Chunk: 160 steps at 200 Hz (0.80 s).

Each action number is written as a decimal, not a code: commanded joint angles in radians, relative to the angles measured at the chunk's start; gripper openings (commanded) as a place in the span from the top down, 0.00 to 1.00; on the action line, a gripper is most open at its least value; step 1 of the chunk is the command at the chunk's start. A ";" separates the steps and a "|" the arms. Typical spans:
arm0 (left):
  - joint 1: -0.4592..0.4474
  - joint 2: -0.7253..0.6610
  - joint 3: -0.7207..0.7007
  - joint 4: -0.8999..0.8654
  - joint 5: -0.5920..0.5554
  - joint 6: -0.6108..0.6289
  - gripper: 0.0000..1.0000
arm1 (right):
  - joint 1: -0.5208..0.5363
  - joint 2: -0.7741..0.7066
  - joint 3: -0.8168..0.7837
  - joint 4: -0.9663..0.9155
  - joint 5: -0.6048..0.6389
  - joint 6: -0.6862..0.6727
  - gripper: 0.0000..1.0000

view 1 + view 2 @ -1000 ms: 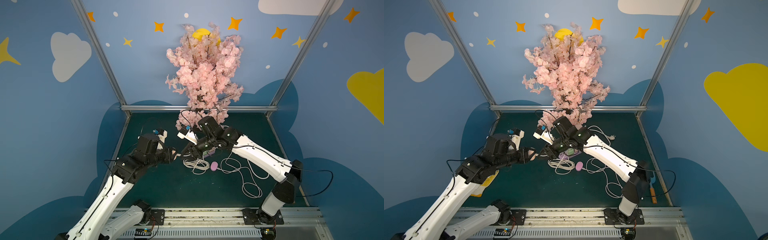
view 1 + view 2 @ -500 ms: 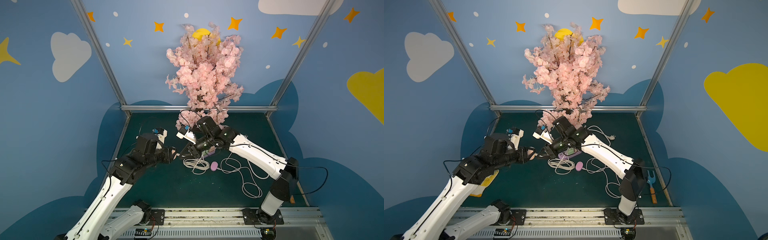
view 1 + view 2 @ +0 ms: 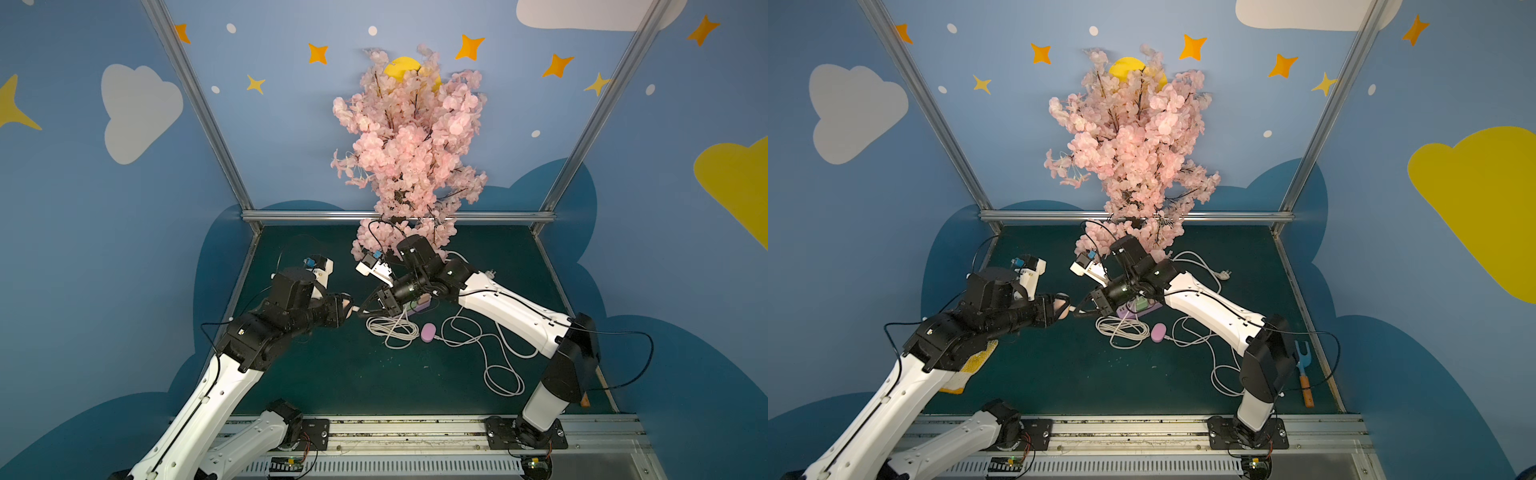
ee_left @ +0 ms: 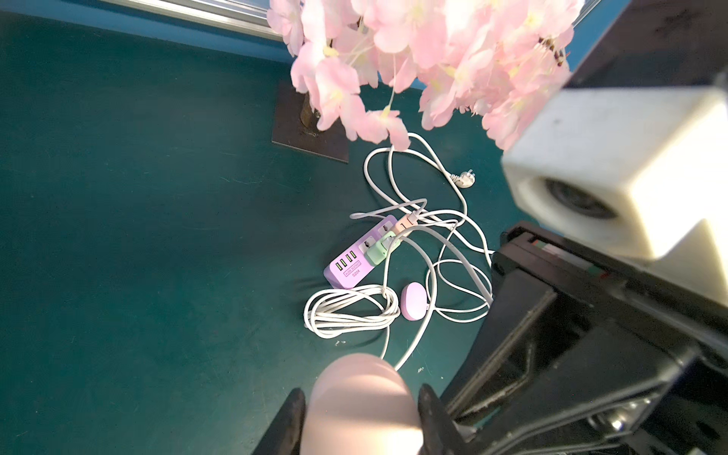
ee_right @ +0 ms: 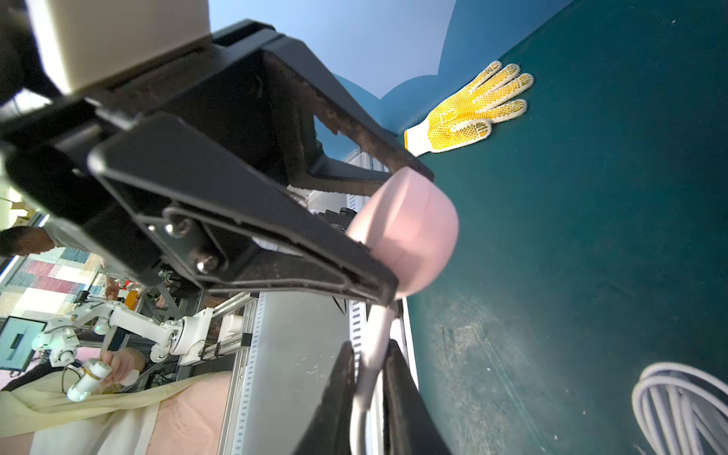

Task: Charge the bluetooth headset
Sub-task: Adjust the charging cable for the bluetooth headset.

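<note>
**A:** What's each pincer got? Hard to read from above.

**B:** The wrist cams help. The left pincer [image 4: 361,394] is clamped on the pink headset case [image 5: 409,232], one jaw on each side, with the rounded end sticking out past the tips. The right pincer [image 5: 370,348] is squeezed almost together on the white charging cable [image 5: 374,327], right near its end, plug pointing at the case.

**A:** Touching yet?

**B:** Really close. I can't tell if the plug is in the port, though. Both are up in the air over the desk [image 3: 332,374], nose to nose.

**A:** Why hold the case up instead of leaving it lying there?

**B:** My guess is a small smooth case would just slide if you pushed a plug into it on the desk. So one arm braces it and the other aims. Gripping the cable near the tip keeps it from flopping.

**A:** And around them?

**B:** Below are the purple power strip [image 4: 360,256], a coiled white cord [image 4: 350,311] and a lilac puck [image 4: 413,301]. The pink blossom tree [image 3: 411,145] is behind. The cable seems to trail down toward that strip, but I'm not sure.
</note>
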 commanded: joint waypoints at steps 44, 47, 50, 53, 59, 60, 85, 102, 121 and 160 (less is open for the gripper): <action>-0.017 -0.004 0.002 0.041 0.005 0.003 0.97 | -0.009 -0.038 -0.034 0.068 0.005 0.057 0.87; -0.018 -0.003 0.002 0.041 0.005 0.005 0.97 | -0.009 -0.038 -0.036 0.071 0.006 0.059 0.88; -0.017 -0.003 0.003 0.042 0.005 0.003 0.97 | -0.009 -0.040 -0.036 0.074 0.005 0.061 0.89; -0.017 -0.002 0.002 0.042 0.004 0.002 0.97 | -0.009 -0.040 -0.038 0.078 0.006 0.063 0.90; -0.018 -0.003 0.003 0.043 0.003 0.003 0.96 | -0.009 -0.041 -0.039 0.081 0.008 0.066 0.93; -0.018 -0.003 0.003 0.044 0.003 0.002 0.97 | -0.009 -0.041 -0.039 0.082 0.008 0.067 0.93; -0.025 -0.003 0.000 0.050 0.003 0.003 0.97 | -0.008 -0.042 -0.034 0.078 0.017 0.072 1.00; -0.035 -0.002 0.003 0.053 0.008 0.007 0.97 | -0.008 -0.030 -0.012 0.046 0.028 0.072 1.00; -0.057 0.010 0.013 0.043 -0.004 0.015 0.97 | -0.007 -0.013 0.020 0.005 0.033 0.075 1.00; -0.137 0.022 0.023 0.052 -0.058 0.057 0.96 | 0.004 0.024 0.072 -0.053 0.032 0.101 1.00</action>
